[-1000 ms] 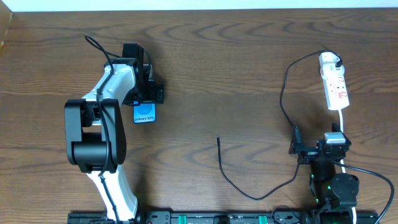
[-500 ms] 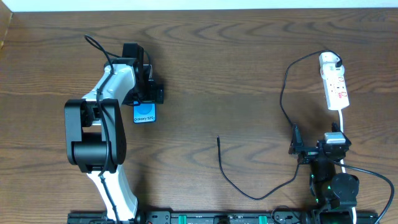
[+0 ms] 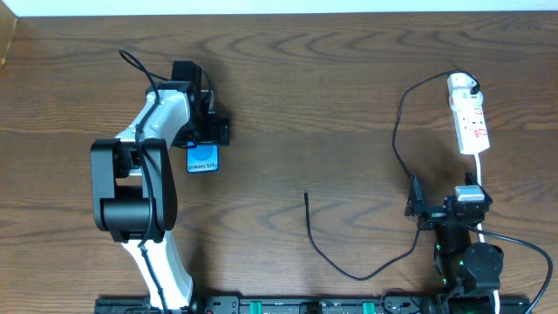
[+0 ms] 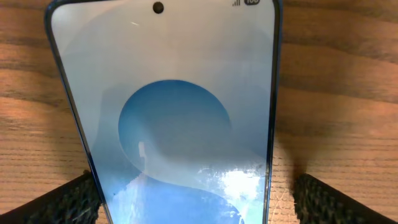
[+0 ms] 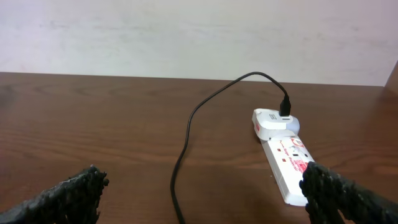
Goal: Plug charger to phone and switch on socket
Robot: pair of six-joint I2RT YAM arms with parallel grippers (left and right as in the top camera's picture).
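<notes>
- Straddling the phone (image 3: 202,159) is the left gripper (image 3: 205,138), its jaws spread wide. One pad (image 4: 65,200) sits close by the phone's edge and the other a little off the opposite edge; whether either touches cannot be told.
- The phone lies flat on the desk (image 3: 331,87), left of the middle, screen up and lit blue.
- The right gripper (image 5: 205,198) hangs near the desk's near right corner, jaws spread with nothing between them, facing the socket (image 3: 469,118).
- The socket lies by the right edge toward the far side, its white cord (image 3: 479,167) running toward the near edge.
- The charger (image 3: 394,131) has its white plug seated in the socket's far end. The black cable loops left, then toward the near edge, and ends in a loose tip lying mid-desk — well apart from the phone.
</notes>
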